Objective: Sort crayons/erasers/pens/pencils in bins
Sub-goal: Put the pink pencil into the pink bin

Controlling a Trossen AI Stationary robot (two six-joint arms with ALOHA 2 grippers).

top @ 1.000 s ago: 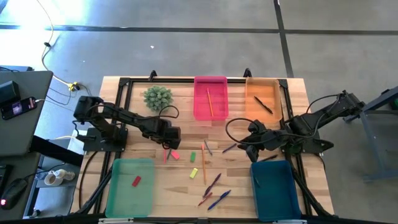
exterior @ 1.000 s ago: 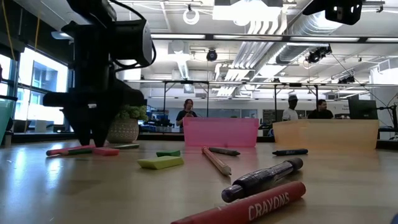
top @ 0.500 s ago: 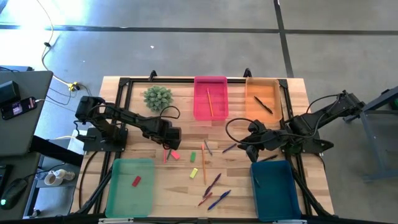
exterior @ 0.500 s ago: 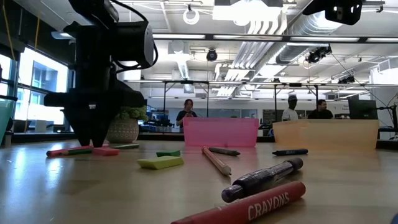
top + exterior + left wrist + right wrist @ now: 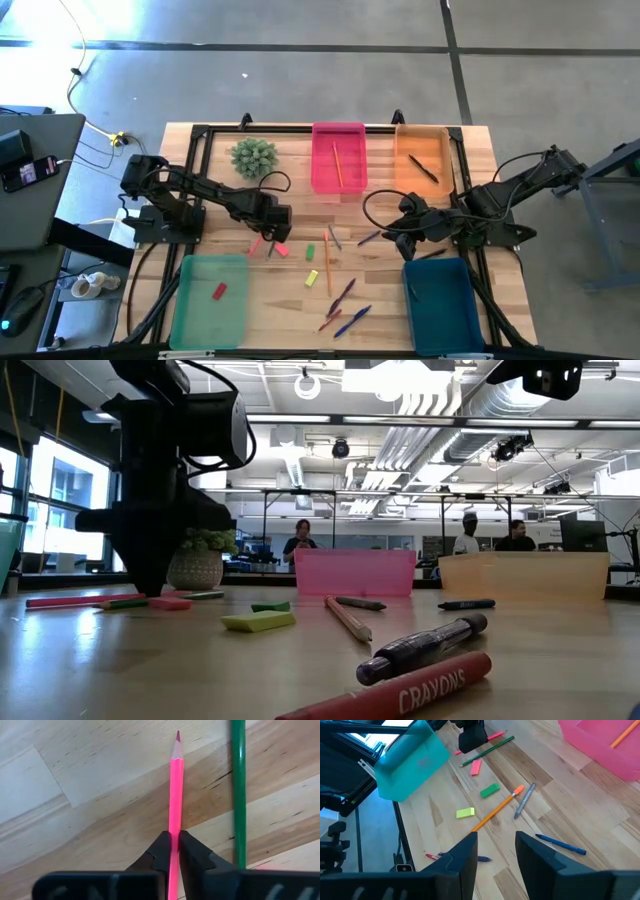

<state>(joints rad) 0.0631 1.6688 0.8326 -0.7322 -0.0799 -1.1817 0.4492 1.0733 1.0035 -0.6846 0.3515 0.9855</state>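
My left gripper [image 5: 266, 234] is shut on a pink pencil [image 5: 175, 795], left of the table's middle. A green pencil [image 5: 239, 790] lies on the wood right beside it. A pink eraser [image 5: 282, 249], a green eraser [image 5: 311, 251], a yellow eraser [image 5: 312, 279] and an orange pencil [image 5: 327, 262] lie near the middle. The green bin [image 5: 205, 315] holds a red eraser [image 5: 219, 291]. The pink bin [image 5: 338, 175] holds an orange pencil. My right gripper [image 5: 396, 228] is open and empty, right of the middle. My left gripper pinches the pink pencil's shaft [image 5: 173, 840] between its two fingers, well back from the sharpened tip [image 5: 177, 736]. The fingers come from above and lie across the pencil. The pencil lies about level, low over the wood; whether it is clear of the table I cannot tell.
The orange bin [image 5: 422, 175] at the back right holds a dark pen. The teal bin [image 5: 440, 310] stands at the near right. A potted plant [image 5: 253, 157] stands at the back left. Several pens and a crayon [image 5: 330, 320] lie near the front middle.
The pink pencil has turned about under my left gripper. It pointed toward the table's near edge; now it slants toward the near left. In the low view it shows much longer across the picture. The gripper itself has stayed in about the same place.
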